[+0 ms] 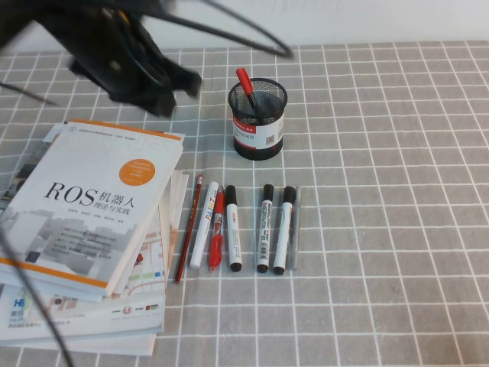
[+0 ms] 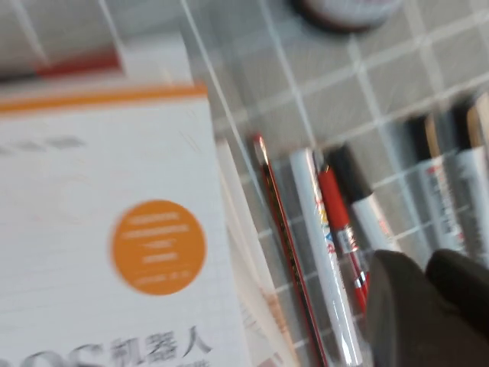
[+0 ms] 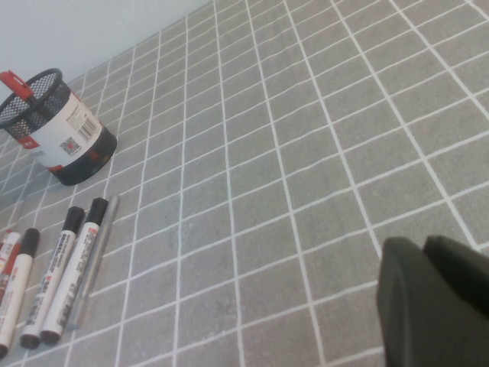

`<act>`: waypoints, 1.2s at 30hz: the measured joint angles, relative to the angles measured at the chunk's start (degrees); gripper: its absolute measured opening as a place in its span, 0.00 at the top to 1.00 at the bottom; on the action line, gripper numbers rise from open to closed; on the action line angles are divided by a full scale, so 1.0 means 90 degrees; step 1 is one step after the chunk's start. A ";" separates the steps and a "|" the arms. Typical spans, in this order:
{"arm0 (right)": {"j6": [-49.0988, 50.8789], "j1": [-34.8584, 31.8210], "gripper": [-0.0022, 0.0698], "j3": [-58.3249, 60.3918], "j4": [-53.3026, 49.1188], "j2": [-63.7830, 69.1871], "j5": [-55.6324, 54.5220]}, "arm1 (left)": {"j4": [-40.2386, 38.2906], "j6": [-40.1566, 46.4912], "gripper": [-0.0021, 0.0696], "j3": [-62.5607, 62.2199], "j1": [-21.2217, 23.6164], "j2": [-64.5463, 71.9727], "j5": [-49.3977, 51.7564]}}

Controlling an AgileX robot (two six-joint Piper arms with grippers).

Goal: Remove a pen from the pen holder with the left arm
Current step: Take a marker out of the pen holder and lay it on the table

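Note:
A black mesh pen holder (image 1: 258, 118) stands on the grey checked cloth, with a red pen (image 1: 245, 86) leaning out of it. My left gripper (image 1: 187, 82) hovers blurred to the left of the holder, above the far end of the books. In the left wrist view this gripper (image 2: 424, 264) has its dark fingers together with nothing between them, over the pens lying on the table. My right gripper (image 3: 424, 245) is also shut and empty, low over bare cloth to the right of the holder (image 3: 57, 126); the high view does not show it.
In front of the holder lies a row of several pens: a red pencil (image 1: 188, 229), a white paint pen (image 1: 205, 223), a red pen (image 1: 217, 229) and black-capped markers (image 1: 265, 227). A stack of books (image 1: 84, 222) fills the left side.

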 joint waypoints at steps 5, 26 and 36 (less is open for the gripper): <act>0.0000 0.0000 0.99 0.0000 0.0000 0.0000 0.0000 | 0.0136 0.0106 0.96 0.0791 0.0000 -0.1672 -0.0363; 0.0000 0.0000 0.99 0.0000 0.0000 0.0000 0.0000 | 0.0228 -0.0226 0.97 0.7039 0.0000 -0.8668 -0.1858; 0.0000 0.0000 0.99 0.0000 0.0000 0.0000 0.0000 | 0.0689 -0.0235 0.97 0.7150 0.0000 -0.9629 -0.1229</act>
